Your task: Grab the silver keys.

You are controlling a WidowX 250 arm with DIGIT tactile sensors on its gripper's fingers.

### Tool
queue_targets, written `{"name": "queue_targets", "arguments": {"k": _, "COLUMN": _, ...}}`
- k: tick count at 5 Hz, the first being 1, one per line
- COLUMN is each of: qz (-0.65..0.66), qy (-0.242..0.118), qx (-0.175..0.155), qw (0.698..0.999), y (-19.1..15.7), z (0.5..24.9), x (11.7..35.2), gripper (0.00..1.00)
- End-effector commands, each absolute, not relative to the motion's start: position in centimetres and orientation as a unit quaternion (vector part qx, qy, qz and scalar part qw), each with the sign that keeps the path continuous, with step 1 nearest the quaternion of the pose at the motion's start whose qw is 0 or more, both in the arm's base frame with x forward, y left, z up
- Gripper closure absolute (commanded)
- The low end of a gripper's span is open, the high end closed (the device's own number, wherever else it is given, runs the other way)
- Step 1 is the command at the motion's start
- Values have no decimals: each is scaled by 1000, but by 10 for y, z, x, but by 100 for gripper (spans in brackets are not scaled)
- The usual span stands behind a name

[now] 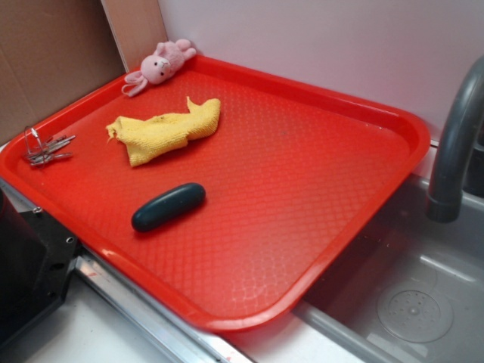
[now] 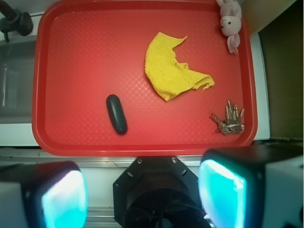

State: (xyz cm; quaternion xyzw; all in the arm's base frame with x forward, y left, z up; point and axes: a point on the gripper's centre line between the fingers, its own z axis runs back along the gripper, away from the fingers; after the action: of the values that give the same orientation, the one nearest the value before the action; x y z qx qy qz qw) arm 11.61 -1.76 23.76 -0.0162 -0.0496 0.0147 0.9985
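At about four o'clock on the red tray (image 2: 142,142) in the wrist view, tight in the corner by the rim, lie the silver keys (image 2: 229,121), untouched. Nothing of the grab looks done yet: the gripper (image 2: 142,194) sits high and well back, off the tray's near edge, its two fingers (image 2: 64,199) spread wide with nothing between them. Left to do, by my reckoning, is the whole approach, the descent and the closing.

The bunch's long axis runs roughly six to twelve o'clock in that view, the key blades fanned toward twelve and the wire ring at the six o'clock end, nearest the rim. At ten o'clock from the keys lies a yellow cloth (image 2: 173,69), apart from them; a dark capsule (image 2: 116,114) rests well apart at nine o'clock, and a pink plush toy (image 2: 230,23) sits on the far corner.
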Motion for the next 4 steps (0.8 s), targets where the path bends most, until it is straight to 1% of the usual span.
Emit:
{"name": "queue_targets", "arguments": {"k": 1, "qz": 15, "qy": -50, "qx": -16, "qw": 999, "y": -18, "z": 238, "x": 116, "gripper": 0}}
{"name": "queue_targets", "arguments": {"k": 2, "qz": 133, "qy": -41, "qx": -27, "qw": 990, "y": 26, "z": 216, "x": 130, "gripper": 0}}
{"name": "queue_targets", "arguments": {"k": 3, "qz": 221, "qy": -17, "qx": -23, "qw": 975, "y": 50, "z": 190, "x": 125, "gripper": 0}}
{"name": "queue_targets", "arguments": {"k": 4, "qz": 298, "qy": -1, "qx": 1, "qw": 955, "y": 68, "z": 157, "x": 125, "gripper": 0}}
